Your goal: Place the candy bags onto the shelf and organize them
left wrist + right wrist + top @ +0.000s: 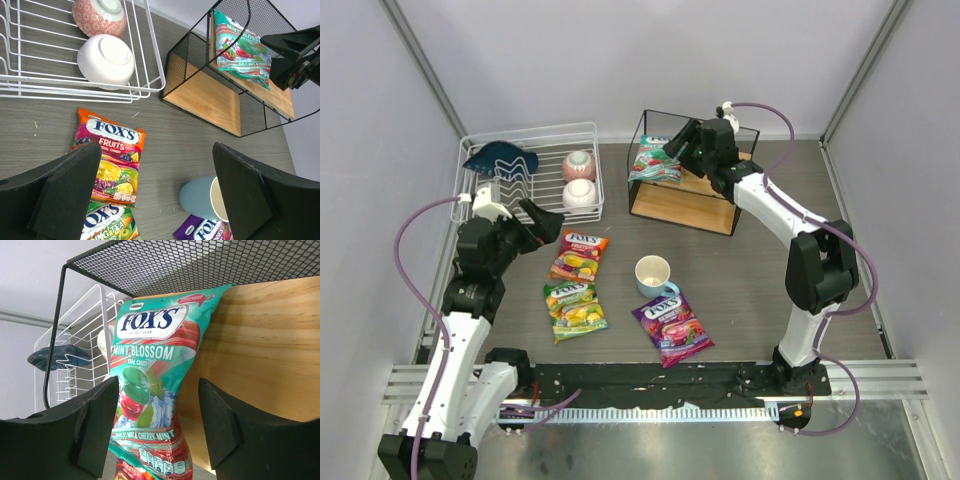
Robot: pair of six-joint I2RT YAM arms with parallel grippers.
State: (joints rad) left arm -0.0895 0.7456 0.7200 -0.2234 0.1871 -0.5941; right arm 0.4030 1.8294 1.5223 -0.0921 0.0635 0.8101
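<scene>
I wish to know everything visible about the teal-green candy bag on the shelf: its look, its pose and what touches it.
The teal-green candy bag is a flat glossy packet with a white FOX'S logo, the words Mint Blossom, and red and green candies with leaves. It lies on the upper wooden board of the shelf, its lower end seeming to hang past the board's edge. The right claw is open around it; contact cannot be told.

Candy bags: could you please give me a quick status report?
Left end effector open, near orange-red bag. Right end effector open, at teal bag on shelf. Yellow-green bag, purple bag on table; mug among them.
</scene>
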